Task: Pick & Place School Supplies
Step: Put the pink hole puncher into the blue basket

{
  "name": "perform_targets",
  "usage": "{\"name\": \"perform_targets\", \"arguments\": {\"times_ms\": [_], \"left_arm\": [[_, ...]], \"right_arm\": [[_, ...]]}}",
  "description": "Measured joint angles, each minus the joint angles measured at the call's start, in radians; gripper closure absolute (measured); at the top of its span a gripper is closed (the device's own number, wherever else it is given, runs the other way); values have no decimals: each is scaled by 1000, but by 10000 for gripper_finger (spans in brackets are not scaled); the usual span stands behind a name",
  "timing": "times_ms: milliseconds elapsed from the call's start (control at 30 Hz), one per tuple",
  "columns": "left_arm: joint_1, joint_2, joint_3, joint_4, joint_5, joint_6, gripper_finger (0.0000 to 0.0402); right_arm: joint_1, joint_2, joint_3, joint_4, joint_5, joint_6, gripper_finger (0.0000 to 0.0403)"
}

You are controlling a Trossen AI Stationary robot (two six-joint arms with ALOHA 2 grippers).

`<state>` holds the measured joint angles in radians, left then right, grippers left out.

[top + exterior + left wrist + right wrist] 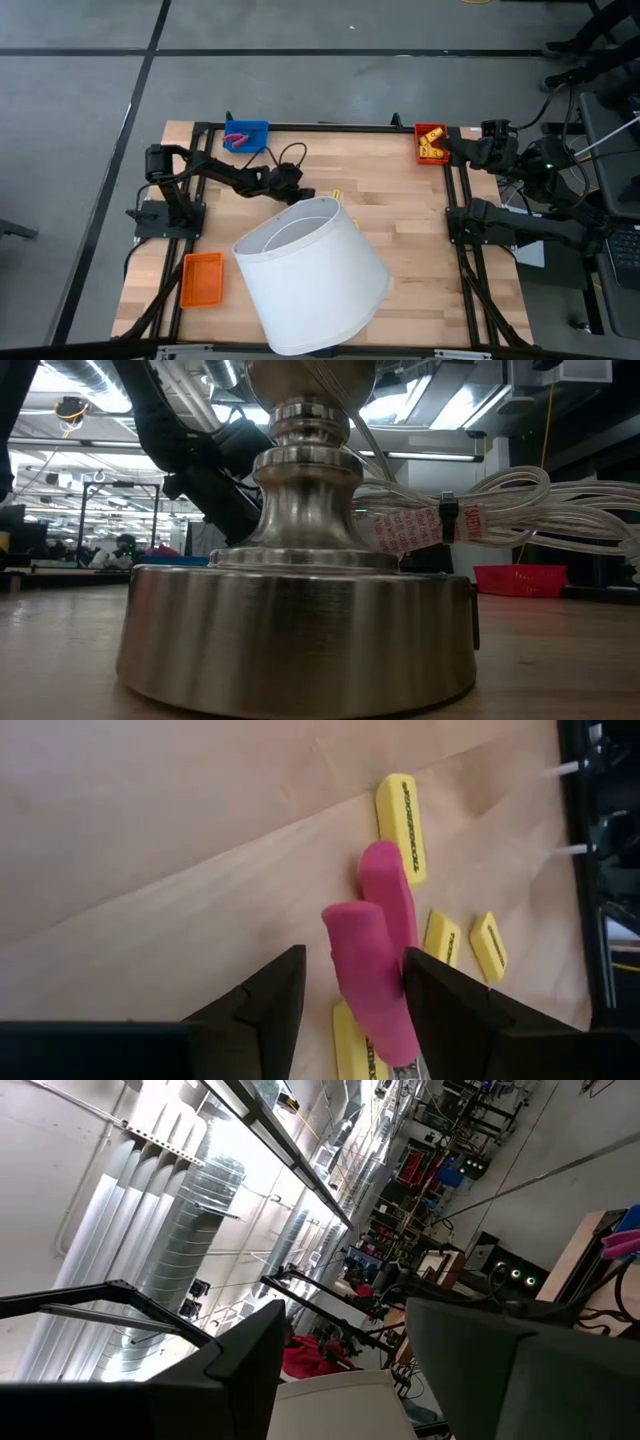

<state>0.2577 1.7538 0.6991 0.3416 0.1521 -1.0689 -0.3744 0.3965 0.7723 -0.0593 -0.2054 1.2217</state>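
Two pink erasers lie among several yellow blocks on the wood: one (402, 812) beyond the erasers, two (441, 937) (488, 945) to the side, and one (352, 1042) under the nearer eraser. My left gripper (352, 982) stands open over the erasers, one finger on either side of the nearer one; in the high view it (300, 192) is at the lampshade's far rim. Wood shows between one finger (270, 1005) and the pink. The other finger (450, 1005) overlaps an eraser's edge; whether it touches, I cannot tell. My right gripper (345, 1345) is open, raised and holds nothing.
A large white lampshade (310, 275) covers the table's middle; its metal base (300, 630) and bundled cord (480, 510) fill the low view. A blue tray (247, 135) holding something pink, a red tray (430, 142) with yellow pieces and an orange tray (202, 278) stand on the table.
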Motion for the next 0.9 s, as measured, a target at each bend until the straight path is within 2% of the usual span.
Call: {"name": "perform_targets", "arguments": {"times_ms": [500, 633, 800, 900], "left_arm": [[-8, 0, 0, 55, 8, -55, 244], [-8, 0, 0, 49, 8, -55, 271], [-8, 0, 0, 52, -1, -74, 329], [-8, 0, 0, 52, -3, -73, 335]], "right_arm": [[0, 0, 0, 0, 7, -3, 190], [0, 0, 0, 0, 7, -6, 190], [0, 0, 0, 0, 7, -6, 190], [0, 0, 0, 0, 7, -6, 190]]}}
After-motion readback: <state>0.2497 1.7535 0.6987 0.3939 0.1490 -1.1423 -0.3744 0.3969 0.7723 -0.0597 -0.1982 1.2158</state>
